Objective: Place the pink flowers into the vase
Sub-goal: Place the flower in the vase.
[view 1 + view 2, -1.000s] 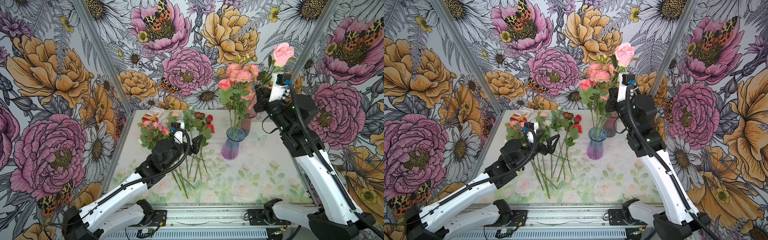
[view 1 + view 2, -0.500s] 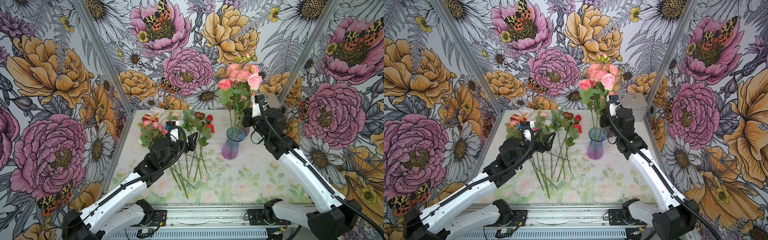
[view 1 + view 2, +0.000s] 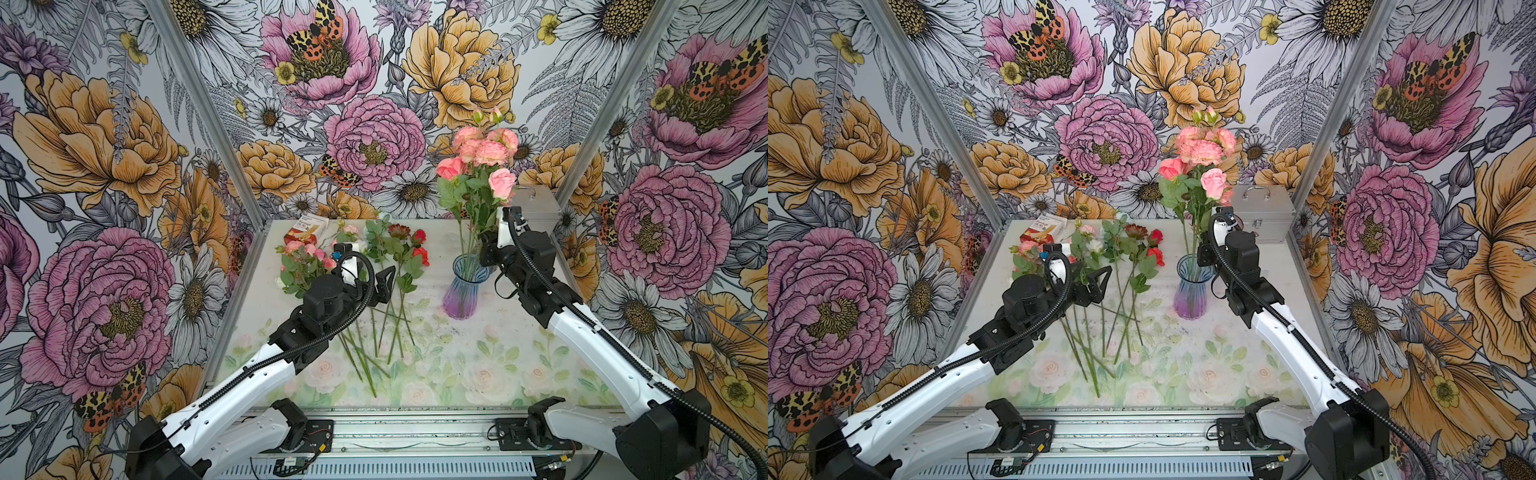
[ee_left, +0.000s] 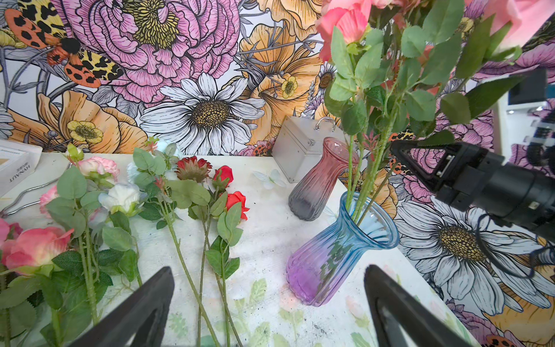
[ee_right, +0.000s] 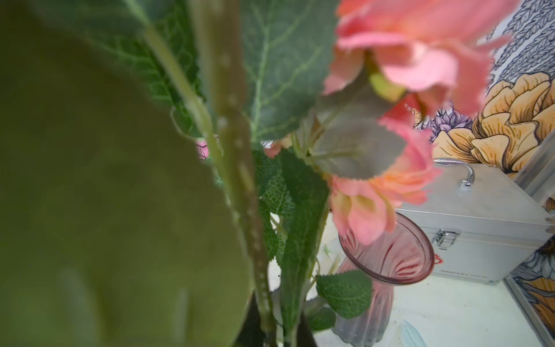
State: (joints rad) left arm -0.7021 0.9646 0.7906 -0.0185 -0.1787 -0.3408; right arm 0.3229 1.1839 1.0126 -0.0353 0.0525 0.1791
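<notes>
Along the left of the table [image 3: 478, 374] lie pink flowers [image 3: 309, 251]: salmon roses and small ruffled blooms on leafy green stems, heads toward the back wall; the left gripper [image 4: 268, 270] hangs over the loose stems there, jaws spread wide and holding nothing, its arm reaching low and forward from the front rail; just right of it lie red blooms [image 3: 419, 249]; further right the vase [image 3: 461, 291] stands upright, blue at the lip and purple at the base, holding a tall pink bunch [image 3: 482, 153] with carnation-like heads topmost and two roses lower; the right gripper [image 4: 404, 154] sits at those stems just above the vase's rim; whether it clasps a stem or is loose I cannot tell; its arm slopes up from the front right corner.
</notes>
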